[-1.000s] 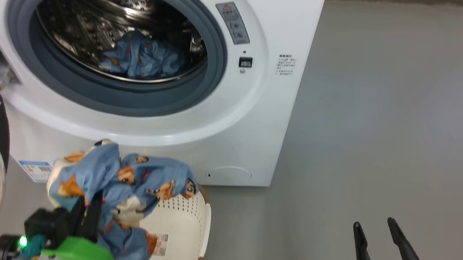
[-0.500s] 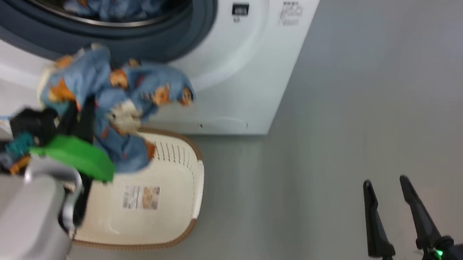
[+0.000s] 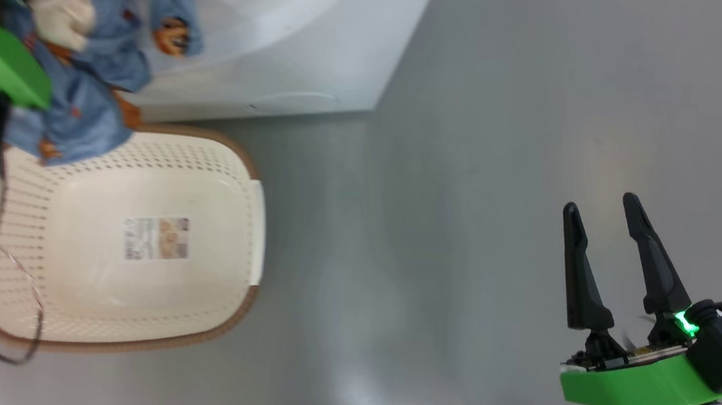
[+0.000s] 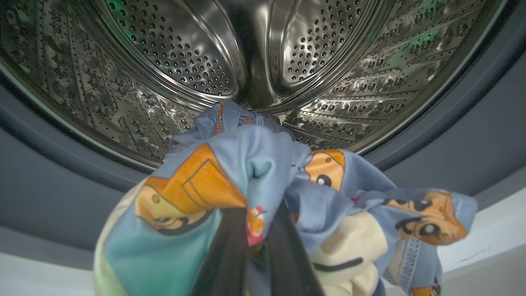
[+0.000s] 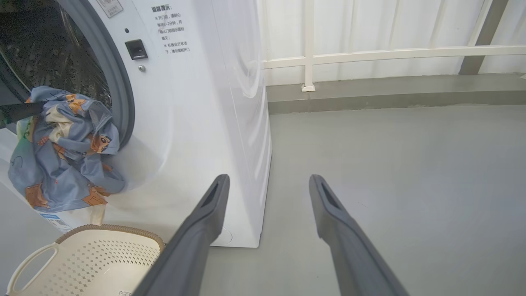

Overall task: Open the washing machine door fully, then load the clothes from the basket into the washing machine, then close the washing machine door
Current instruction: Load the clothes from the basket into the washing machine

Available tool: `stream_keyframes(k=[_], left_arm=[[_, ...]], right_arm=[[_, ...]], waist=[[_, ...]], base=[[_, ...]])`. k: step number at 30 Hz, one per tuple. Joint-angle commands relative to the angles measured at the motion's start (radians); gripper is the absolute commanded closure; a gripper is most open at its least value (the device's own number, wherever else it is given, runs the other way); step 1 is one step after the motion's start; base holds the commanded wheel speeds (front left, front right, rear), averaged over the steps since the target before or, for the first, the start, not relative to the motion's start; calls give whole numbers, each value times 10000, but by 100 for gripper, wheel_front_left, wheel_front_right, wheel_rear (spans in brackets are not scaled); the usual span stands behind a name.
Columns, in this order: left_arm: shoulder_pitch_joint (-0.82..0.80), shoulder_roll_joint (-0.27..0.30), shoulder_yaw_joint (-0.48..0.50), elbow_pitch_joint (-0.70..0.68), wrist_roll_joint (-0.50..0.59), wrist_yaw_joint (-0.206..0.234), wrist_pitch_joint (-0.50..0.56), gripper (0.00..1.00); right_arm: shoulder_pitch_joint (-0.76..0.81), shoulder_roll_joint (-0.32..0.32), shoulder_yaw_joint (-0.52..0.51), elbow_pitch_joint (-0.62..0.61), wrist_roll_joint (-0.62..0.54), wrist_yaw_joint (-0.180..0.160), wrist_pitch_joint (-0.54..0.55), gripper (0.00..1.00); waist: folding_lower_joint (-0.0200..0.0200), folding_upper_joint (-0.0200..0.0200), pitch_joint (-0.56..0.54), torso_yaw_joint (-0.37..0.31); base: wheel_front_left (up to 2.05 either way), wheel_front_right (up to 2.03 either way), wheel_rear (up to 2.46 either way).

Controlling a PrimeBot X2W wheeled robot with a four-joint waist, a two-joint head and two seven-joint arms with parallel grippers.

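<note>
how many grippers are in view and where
2. The left gripper, shut on the clothes, is at the mouth of the washing machine; the right gripper hangs open over the floor.

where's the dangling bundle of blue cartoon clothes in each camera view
Head view: the clothes hang at the top left, above the basket.
Left wrist view: lower centre, in front of the steel drum.
Right wrist view: far left, above the basket.
Shared landmark: the washing machine, its white front next to the clothes in every view.
</note>
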Motion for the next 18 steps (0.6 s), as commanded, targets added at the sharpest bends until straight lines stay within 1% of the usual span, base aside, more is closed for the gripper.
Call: stream_keyframes(k=[1, 10, 14, 18], left_arm=[[-447, 556, 361, -117, -143, -118, 238, 100], [-2327, 1610, 432, -119, -394, -209, 2879, 100], [-3052, 2136, 471, -383, -354, -90, 3808, 100], [-3572, 2501, 639, -714, -361, 191, 4353, 100]], right_arm=[[-36, 22, 263, -224, 76, 62, -117, 0], [-510, 185, 492, -237, 307, 62, -119, 0], [-733, 241, 653, -241, 422, 62, -119, 0], [-925, 287, 793, -180, 536, 62, -119, 0]], waist=[[-3, -1, 875, -871], [-3, -1, 1676, -1418], [-3, -1, 2028, -1657], [-3, -1, 2290, -1895]], base=[[0, 0, 0], [0, 0, 0], [0, 0, 0], [0, 0, 0]])
